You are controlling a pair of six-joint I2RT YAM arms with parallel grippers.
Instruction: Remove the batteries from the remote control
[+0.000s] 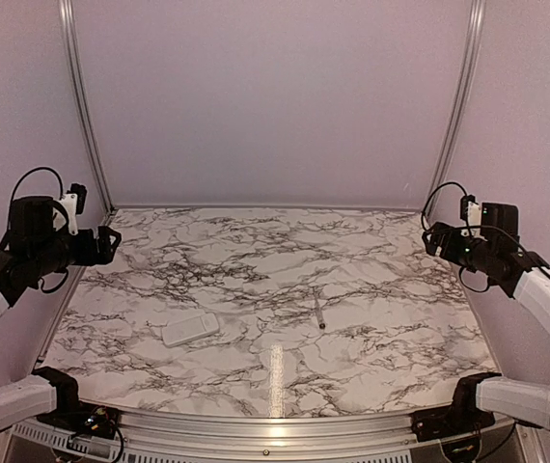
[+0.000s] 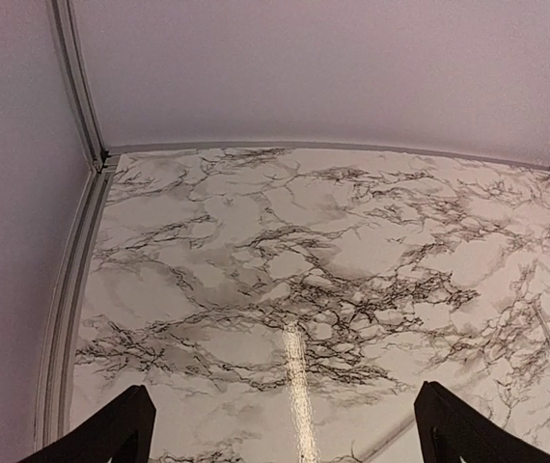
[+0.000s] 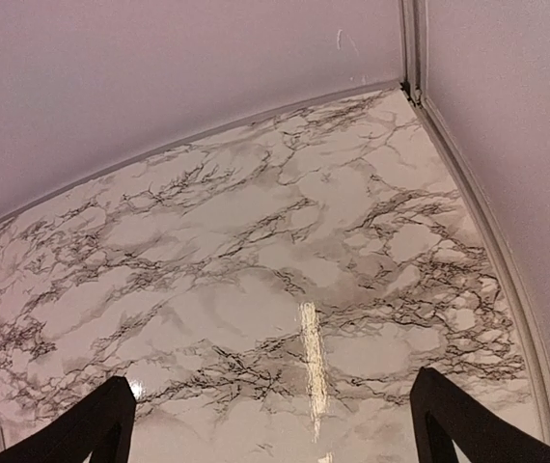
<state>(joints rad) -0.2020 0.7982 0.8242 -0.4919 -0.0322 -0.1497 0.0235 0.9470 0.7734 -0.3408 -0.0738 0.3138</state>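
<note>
We find the remote [image 1: 190, 329] flat on the table [image 1: 371, 289], at about 8 o'clock from the table's middle as the top camera sees it, with 12 o'clock at the far wall. Its long axis runs roughly from 8 to 2 o'clock, nearly crosswise to the arms. It shows us a plain white face. No batteries are in view, and we cannot tell whether a cover sits over the recess or which end holds it.

A thin stick [image 1: 319, 313] lies well apart at the remote's 3 o'clock, lengthwise along 12 to 6, with a dark tip at its near end.

The left gripper [image 2: 283, 405] hangs raised over the left edge, jaws spread wide with nothing between them. One dark finger [image 2: 111, 429] sits at each bottom corner of its wrist view. The remote lies between its 4 and 5 o'clock, nearer the bases and lower, and only its edge shows at the bottom of that wrist view. The right gripper [image 3: 270, 386] is equally wide and empty at the right edge. For it the remote sits far off at 8 o'clock, past the stick.

We judge the left arm clearly nearer, so it would do best to come down and inward with its fingers across the remote's short width.
</note>
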